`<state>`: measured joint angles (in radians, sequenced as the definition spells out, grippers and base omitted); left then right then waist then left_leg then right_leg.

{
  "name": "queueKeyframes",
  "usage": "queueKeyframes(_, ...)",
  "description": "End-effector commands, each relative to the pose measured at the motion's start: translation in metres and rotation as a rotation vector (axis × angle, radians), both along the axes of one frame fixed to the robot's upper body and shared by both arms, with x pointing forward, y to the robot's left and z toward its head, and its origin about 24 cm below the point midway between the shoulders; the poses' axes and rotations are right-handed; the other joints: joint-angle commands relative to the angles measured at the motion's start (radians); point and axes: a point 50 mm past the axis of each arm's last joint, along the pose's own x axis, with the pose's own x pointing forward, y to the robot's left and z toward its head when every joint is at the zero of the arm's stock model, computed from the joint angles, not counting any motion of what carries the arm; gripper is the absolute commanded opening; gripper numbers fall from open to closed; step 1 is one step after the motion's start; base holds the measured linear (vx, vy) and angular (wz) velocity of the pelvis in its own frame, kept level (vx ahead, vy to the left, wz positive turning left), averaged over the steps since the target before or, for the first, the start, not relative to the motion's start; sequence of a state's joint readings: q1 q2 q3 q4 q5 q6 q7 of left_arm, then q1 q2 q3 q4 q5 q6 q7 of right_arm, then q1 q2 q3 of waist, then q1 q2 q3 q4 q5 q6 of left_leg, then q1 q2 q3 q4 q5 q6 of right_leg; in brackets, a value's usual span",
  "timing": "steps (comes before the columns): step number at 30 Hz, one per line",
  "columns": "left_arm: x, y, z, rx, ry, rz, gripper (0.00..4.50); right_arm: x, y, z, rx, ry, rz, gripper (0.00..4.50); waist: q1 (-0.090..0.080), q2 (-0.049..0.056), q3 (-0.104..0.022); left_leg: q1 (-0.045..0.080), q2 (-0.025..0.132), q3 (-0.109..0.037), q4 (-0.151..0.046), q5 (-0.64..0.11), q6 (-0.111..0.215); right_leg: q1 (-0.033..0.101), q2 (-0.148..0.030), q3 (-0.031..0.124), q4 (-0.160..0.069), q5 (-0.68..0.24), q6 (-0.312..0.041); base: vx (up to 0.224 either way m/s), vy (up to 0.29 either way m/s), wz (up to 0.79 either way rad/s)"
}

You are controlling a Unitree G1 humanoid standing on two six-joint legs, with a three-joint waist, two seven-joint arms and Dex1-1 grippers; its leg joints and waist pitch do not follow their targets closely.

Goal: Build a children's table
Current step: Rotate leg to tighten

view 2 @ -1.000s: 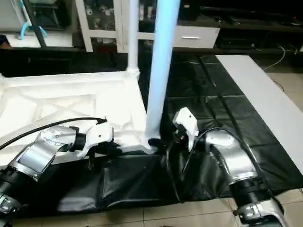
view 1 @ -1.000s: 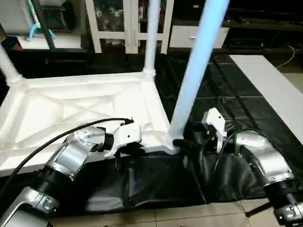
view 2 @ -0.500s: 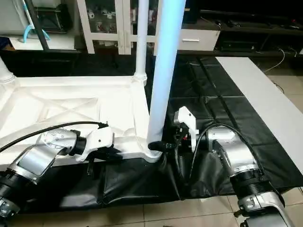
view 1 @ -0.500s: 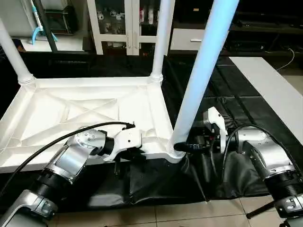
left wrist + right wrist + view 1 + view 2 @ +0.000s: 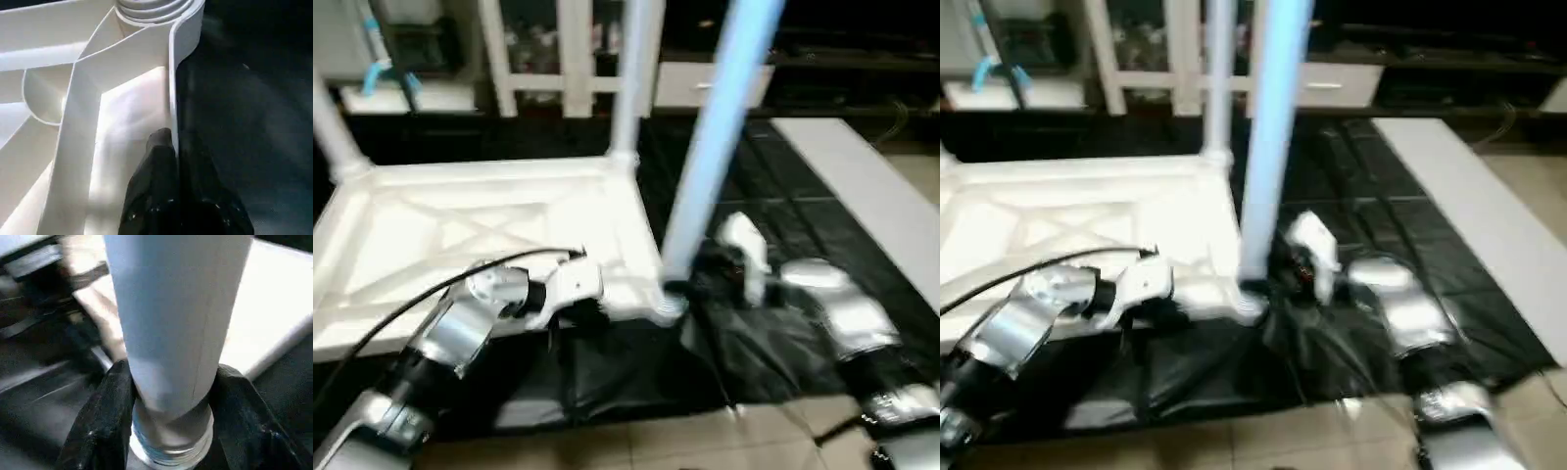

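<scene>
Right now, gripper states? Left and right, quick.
Left gripper: shut on the tabletop rim.
Right gripper: fingers either side of the leg, touching it.

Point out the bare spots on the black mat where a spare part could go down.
Free: black plastic mat between the upturned white plastic tabletop and the pale floor strip. Crowded: near corner, where both grippers and the near white tube leg meet.
</scene>
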<state>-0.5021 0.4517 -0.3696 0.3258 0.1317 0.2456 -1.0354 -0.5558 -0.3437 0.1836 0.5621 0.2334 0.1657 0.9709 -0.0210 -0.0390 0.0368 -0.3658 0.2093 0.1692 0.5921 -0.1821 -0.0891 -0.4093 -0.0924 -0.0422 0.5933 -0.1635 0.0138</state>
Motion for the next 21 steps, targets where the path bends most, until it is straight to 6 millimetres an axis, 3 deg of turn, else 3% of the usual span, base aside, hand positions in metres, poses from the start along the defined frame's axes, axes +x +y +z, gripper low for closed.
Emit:
queueKeyframes(1,0.003,-0.013,-0.003,0.008,-0.011,0.037,0.0,0.007,-0.025,-0.028,-0.143,0.081,-0.339,1.9,-0.003,0.003,-0.043,0.008,0.007,-0.002,-0.078,-0.423,-0.022,0.02,-0.028,0.016,-0.089,-0.538,-0.132,0.0,0.0,0.0)
queueKeyframes(3,0.011,-0.02,-0.004,0.004,-0.042,0.142,0.0,0.013,-0.024,-0.036,-0.144,0.086,-0.549,1.89,-0.016,0.006,-0.043,0.007,0.003,-0.012,-0.08,-0.46,-0.041,0.019,-0.028,0.007,-0.096,-0.591,-0.106,0.0,0.0,0.0)
queueKeyframes(4,0.011,-0.02,-0.004,0.004,-0.042,0.142,0.0,0.013,-0.024,-0.036,-0.144,0.086,-0.549,1.89,-0.019,0.004,-0.045,0.006,0.002,-0.015,-0.081,-0.472,-0.043,0.022,-0.026,0.002,-0.099,-0.599,-0.097,0.0,0.0,0.0)
queueKeyframes(5,0.02,-0.03,-0.002,-0.013,-0.079,0.255,0.0,0.017,-0.021,-0.042,-0.102,0.072,-0.817,1.89,-0.024,0.004,-0.046,0.003,0.003,-0.017,-0.083,-0.483,-0.043,0.022,-0.027,0.0,-0.1,-0.584,-0.095,0.0,0.0,0.0)
queueKeyframes(6,0.02,-0.03,-0.002,-0.013,-0.079,0.255,0.0,0.017,-0.021,-0.042,-0.102,0.072,-0.817,1.89,-0.032,0.006,-0.047,0.008,0.002,-0.021,-0.084,-0.5,-0.046,0.018,-0.027,-0.004,-0.105,-0.576,-0.096,0.0,0.0,0.0)
queueKeyframes(7,0.023,-0.036,-0.001,-0.025,-0.089,0.283,0.0,0.017,-0.012,-0.044,-0.099,0.065,-0.873,1.89,-0.032,0.011,-0.049,0.008,0.001,-0.025,-0.084,-0.509,-0.046,0.024,-0.027,-0.008,-0.104,-0.568,-0.096,0.0,0.0,0.0)
queueKeyframes(8,0.023,-0.036,-0.001,-0.025,-0.089,0.283,0.0,0.017,-0.012,-0.044,-0.099,0.065,-0.873,1.89,-0.039,0.008,-0.047,0.006,0.001,-0.024,-0.085,-0.527,-0.037,0.021,-0.025,-0.01,-0.108,-0.555,-0.098,0.0,0.0,0.0)
queueKeyframes(9,0.025,-0.042,0.001,-0.036,-0.099,0.298,0.0,0.018,0.002,-0.045,-0.058,0.065,-0.889,1.88,-0.038,0.009,-0.047,0.012,0.0,-0.023,-0.083,-0.551,-0.028,0.017,-0.025,-0.013,-0.115,-0.564,-0.097,0.0,0.0,0.0)
queueKeyframes(10,0.025,-0.042,0.001,-0.036,-0.099,0.298,0.0,0.018,0.002,-0.045,-0.058,0.065,-0.889,1.88,-0.04,0.01,-0.045,0.015,0.0,-0.022,-0.081,-0.562,-0.025,0.011,-0.026,-0.013,-0.118,-0.571,-0.097,0.0,0.0,0.0)
queueKeyframes(13,0.027,-0.048,0.003,-0.049,-0.11,0.293,0.0,0.021,0.037,-0.033,0.121,0.05,-0.823,1.88,-0.048,0.021,-0.043,0.013,0.003,-0.031,-0.087,-0.598,-0.02,0.021,-0.031,-0.027,-0.124,-0.562,-0.098,0.0,0.0,0.0)
queueKeyframes(14,0.027,-0.047,0.003,-0.045,-0.109,0.286,0.0,0.022,0.045,-0.027,0.17,0.036,-0.77,1.88,-0.052,0.02,-0.045,0.01,0.003,-0.033,-0.089,-0.596,-0.018,0.027,-0.031,-0.029,-0.123,-0.544,-0.102,0.0,0.0,0.0)
queueKeyframes(15,0.027,-0.045,0.002,-0.042,-0.107,0.28,0.0,0.021,0.052,-0.021,0.236,0.037,-0.702,1.88,-0.048,0.019,-0.045,0.012,0.003,-0.03,-0.089,-0.592,-0.012,0.024,-0.03,-0.024,-0.122,-0.51,-0.117,0.0,0.0,0.0)
queueKeyframes(16,0.027,-0.045,0.002,-0.042,-0.107,0.28,0.0,0.021,0.052,-0.021,0.236,0.037,-0.702,2.44,-0.046,0.018,-0.044,0.012,0.004,-0.029,-0.088,-0.583,-0.01,0.023,-0.031,-0.021,-0.12,-0.499,-0.125,0.0,0.0,0.0)
queueKeyframes(17,0.026,-0.042,0.001,-0.037,-0.105,0.263,0.0,0.018,0.056,-0.013,0.279,0.007,-0.597,2.58,-0.044,0.019,-0.045,0.009,0.002,-0.026,-0.088,-0.564,-0.005,0.024,-0.031,-0.017,-0.116,-0.477,-0.141,0.0,0.0,0.0)
queueKeyframes(19,0.025,-0.041,0.0,-0.026,-0.103,0.262,0.0,0.016,0.056,-0.01,0.281,-0.011,-0.558,2.66,-0.037,0.018,-0.048,0.003,0.005,-0.019,-0.089,-0.509,0.005,0.029,-0.032,-0.007,-0.104,-0.407,-0.169,0.0,0.0,0.0)
queueKeyframes(21,0.025,-0.039,-0.001,-0.015,-0.1,0.255,0.0,0.017,0.051,-0.007,0.287,-0.037,-0.57,2.66,-0.031,0.02,-0.048,0.0,0.005,-0.016,-0.089,-0.467,0.009,0.032,-0.033,-0.004,-0.101,-0.397,-0.175,0.0,0.0,0.0)
